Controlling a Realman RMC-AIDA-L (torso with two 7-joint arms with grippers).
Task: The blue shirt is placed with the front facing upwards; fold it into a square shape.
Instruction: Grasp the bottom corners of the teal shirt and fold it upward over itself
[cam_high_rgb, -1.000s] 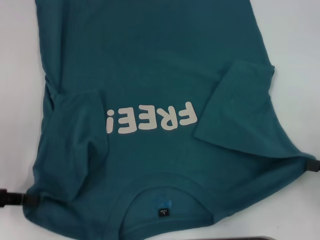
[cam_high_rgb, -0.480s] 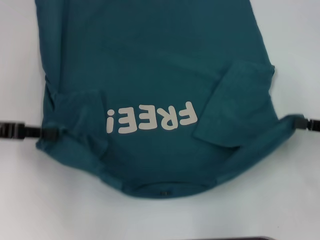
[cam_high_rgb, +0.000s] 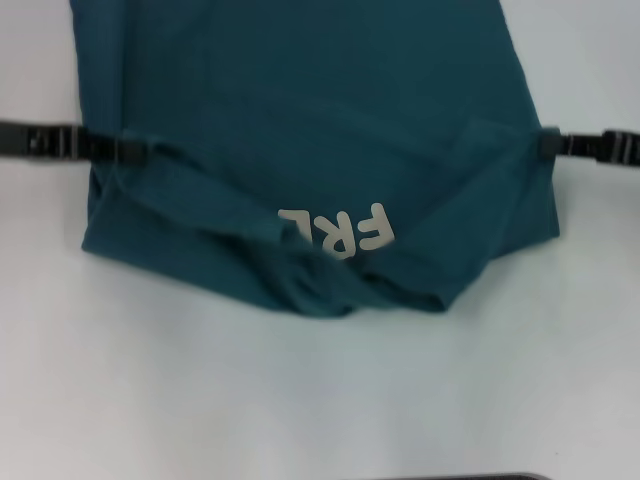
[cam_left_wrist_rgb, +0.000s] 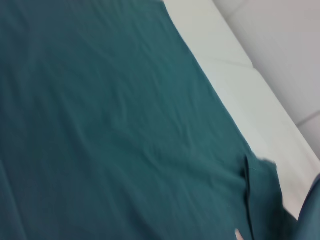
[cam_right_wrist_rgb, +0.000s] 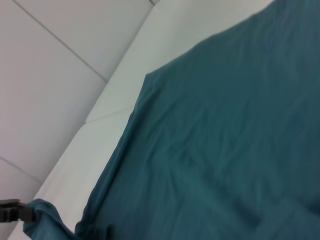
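- head cam looks down and forward over the white table
- both wrist cams sit close above the blue shirt, angled across it toward the table edge; all three share that shirt

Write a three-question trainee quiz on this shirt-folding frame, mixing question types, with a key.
1. True or false: the collar of the blue shirt is visible in the head view.
2. Where does each gripper hold the shirt? A) both on the far hem B) left gripper on the left edge, right gripper on the right edge C) neither touches it
3. Fill in: the cream lettering on the chest is partly ____ by folded fabric.

Key: 1 false; 2 B; 3 covered
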